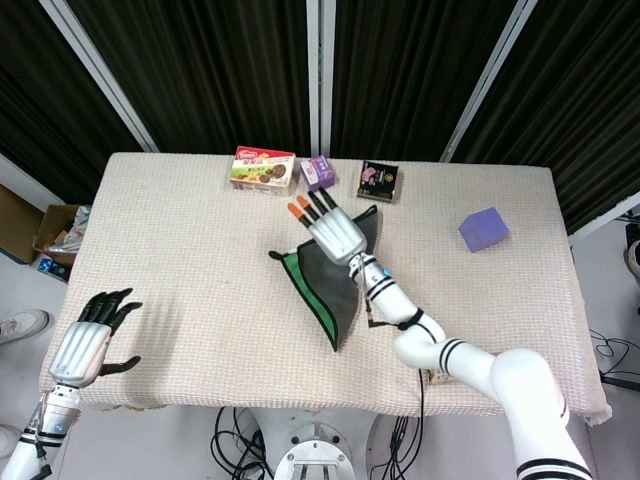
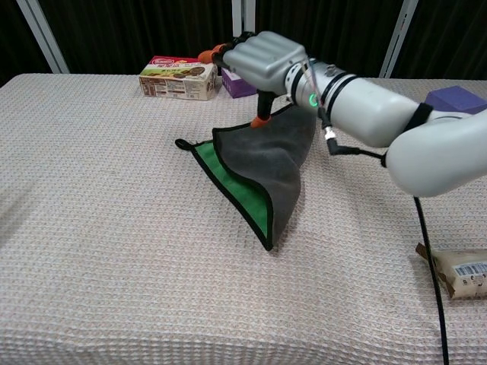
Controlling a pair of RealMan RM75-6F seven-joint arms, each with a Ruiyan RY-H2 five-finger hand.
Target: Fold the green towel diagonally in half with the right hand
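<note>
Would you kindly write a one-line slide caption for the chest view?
Right hand raised open above the green towel, which lies folded diagonally, grey underside up, on the table.

Bits on my table that I'm not working with

Along the far edge of my table [image 1: 180,240] I see 3 small packages in a row: a red and green box [image 1: 263,169] lying flat at the left, a small purple box [image 1: 318,172] just beside it, and a dark packet [image 1: 379,180] near that one. Off toward my right side sits 1 purple cube [image 1: 484,229], well apart from the row. At the near right edge lies a brown wrapped packet [image 2: 456,271] with a white label, only partly in the chest view. Black curtains [image 1: 400,70] with pale poles hang behind the table. On the floor at the far left stands a cardboard box [image 1: 55,235], and cables [image 1: 240,440] trail beneath the table.
</note>
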